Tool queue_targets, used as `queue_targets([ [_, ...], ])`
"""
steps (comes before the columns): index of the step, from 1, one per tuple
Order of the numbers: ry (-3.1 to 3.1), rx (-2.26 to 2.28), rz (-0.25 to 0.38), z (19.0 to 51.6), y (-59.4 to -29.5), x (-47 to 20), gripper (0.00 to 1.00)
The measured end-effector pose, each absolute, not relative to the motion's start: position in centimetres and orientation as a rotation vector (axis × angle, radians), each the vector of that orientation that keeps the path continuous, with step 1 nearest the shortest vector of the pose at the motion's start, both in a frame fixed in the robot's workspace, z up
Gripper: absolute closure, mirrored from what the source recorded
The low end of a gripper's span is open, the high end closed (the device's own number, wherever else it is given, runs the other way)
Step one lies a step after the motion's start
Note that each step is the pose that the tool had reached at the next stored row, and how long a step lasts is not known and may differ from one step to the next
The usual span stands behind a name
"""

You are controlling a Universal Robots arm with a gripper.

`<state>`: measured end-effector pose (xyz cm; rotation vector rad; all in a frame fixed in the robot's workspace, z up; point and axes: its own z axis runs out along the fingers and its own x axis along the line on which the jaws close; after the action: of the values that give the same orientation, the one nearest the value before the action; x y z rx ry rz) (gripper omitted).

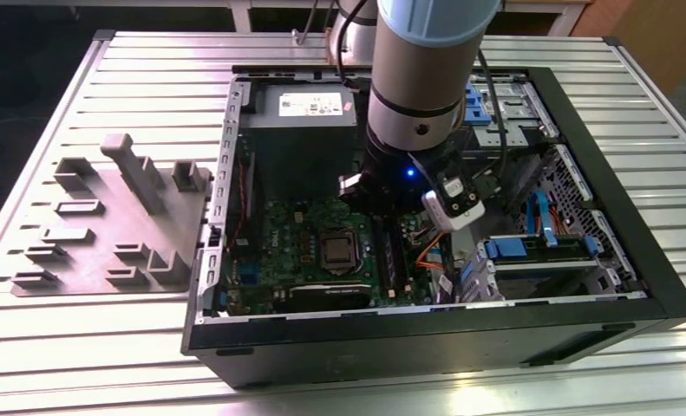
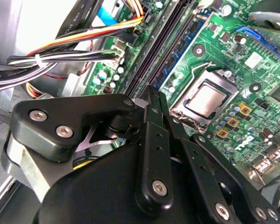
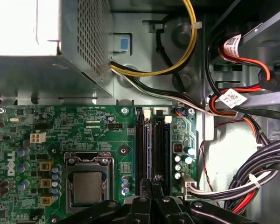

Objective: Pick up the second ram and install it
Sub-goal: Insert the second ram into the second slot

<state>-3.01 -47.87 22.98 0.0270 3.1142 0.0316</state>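
Slatted metal table [image 1: 111, 78] across the exterior view. Carries an open computer case [image 1: 655, 286] at centre and, toward the exterior view's left, a grey fixture [image 1: 100, 225] of plastic blocks, well apart from the arm. Shows the arm [image 1: 418, 78] standing upright in the case, wrist low over the green motherboard [image 1: 290, 251], just beside the processor socket [image 1: 338, 250] and above the black memory slots [image 1: 382, 256].

Looks straight down in the first wrist view. Finds the gripper [image 3: 154, 178] over the two long slots, between the processor and a bundle of cables [image 3: 252, 172]. Black fingers [image 3: 152, 186] drawn together, no gap showing between the tips. Places the second ram [image 3: 150, 144] as a thin dark strip seen edge-on, running away from the fingertips along the line of the slots and parallel to them. Cannot tell whether seated in a slot, nor whether pinched or only touched on its upper edge.

Looks along the slots at a slant in the second wrist view. Shows the two fingers side by side and touching, tips down at the slot strips, the processor to one side and striped cables to the other.
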Motion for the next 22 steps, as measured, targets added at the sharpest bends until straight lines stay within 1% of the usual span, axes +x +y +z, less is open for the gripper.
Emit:
queue_targets([
  [22,3.114,0.027,0.032,22.58,-47.87,-3.12,0.89],
])
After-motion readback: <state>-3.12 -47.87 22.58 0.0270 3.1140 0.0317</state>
